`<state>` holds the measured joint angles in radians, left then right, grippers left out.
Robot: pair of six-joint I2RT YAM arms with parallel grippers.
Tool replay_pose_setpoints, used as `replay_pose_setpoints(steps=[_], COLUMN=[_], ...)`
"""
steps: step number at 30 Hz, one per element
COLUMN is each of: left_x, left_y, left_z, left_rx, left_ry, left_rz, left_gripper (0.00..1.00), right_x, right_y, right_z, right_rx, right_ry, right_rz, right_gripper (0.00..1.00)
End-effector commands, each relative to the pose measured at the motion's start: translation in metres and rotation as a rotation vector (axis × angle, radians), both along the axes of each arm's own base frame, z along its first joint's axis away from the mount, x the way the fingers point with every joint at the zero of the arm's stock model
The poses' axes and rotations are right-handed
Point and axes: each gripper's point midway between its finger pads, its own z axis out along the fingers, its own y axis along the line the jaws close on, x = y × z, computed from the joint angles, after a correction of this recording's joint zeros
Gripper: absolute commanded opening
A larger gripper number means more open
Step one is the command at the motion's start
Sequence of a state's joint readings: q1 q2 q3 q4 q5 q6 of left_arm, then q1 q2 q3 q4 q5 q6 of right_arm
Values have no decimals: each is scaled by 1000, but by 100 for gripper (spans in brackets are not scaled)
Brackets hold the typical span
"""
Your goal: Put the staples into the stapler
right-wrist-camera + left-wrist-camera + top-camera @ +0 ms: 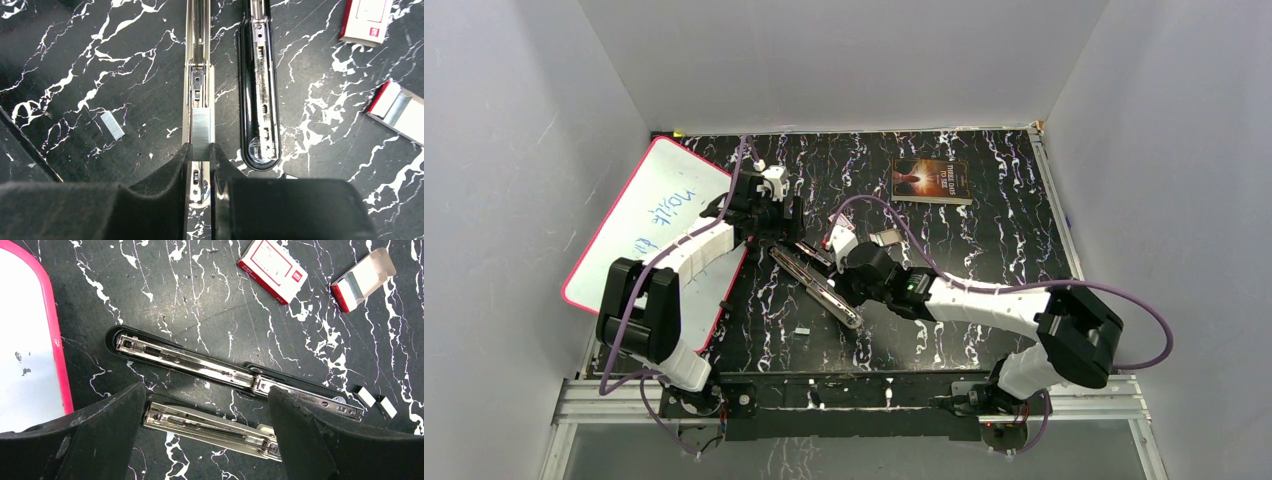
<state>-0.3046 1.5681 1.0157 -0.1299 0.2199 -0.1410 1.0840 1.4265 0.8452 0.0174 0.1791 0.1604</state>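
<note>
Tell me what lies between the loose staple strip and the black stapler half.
Right wrist view: the metal staple channel, a strip of staples over it.

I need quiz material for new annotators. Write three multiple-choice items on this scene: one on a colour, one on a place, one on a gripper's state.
1. The rim of the whiteboard is: A. blue; B. pink; C. green.
2. The strip of staples in the right gripper lies: A. on the whiteboard; B. along the open metal channel of the stapler; C. in mid-air, far from everything.
3. The left gripper is: A. shut on the stapler; B. shut on the strip of staples; C. open, holding nothing.

Key: 1 B, the left wrist view shows a pink border. 2 B, the right wrist view shows the strip lined up on the channel, pinched between the fingers. 3 C, its fingers stand wide apart and grip nothing.
</note>
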Motion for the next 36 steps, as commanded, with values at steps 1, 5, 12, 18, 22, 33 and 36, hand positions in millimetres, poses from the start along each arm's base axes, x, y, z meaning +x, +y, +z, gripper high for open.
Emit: replay_pose_setpoints(steps=[1, 5, 12, 18, 22, 33, 36], left_x=[7, 7, 7, 7, 7, 7, 7], left_y=[-1, -1, -1, -1, -1, -1, -1], left_z=[14, 13, 13, 11, 12, 12, 12], left_rx=[-6, -6, -3, -1, -2, -2, -2], left_ry=[-28, -25, -26, -22, -23, -25, -25], left_rz=[-6, -7, -5, -6, -7, -8, -8], left_gripper=[92, 92, 92, 92, 92, 92, 92], right_x=[4, 4, 4, 4, 3, 0, 0], right_y=[15, 19, 26, 23, 22, 22, 22], right_z=[5, -3, -8, -14, -16, -20, -21], right_rx=[13, -14, -24, -43, -53, -63, -67], right_ry=[32, 47, 55, 61, 67, 79, 84], right_rz=[-10, 4, 24, 20, 20, 33, 35], right_gripper=[0, 0, 0, 0, 0, 0, 0])
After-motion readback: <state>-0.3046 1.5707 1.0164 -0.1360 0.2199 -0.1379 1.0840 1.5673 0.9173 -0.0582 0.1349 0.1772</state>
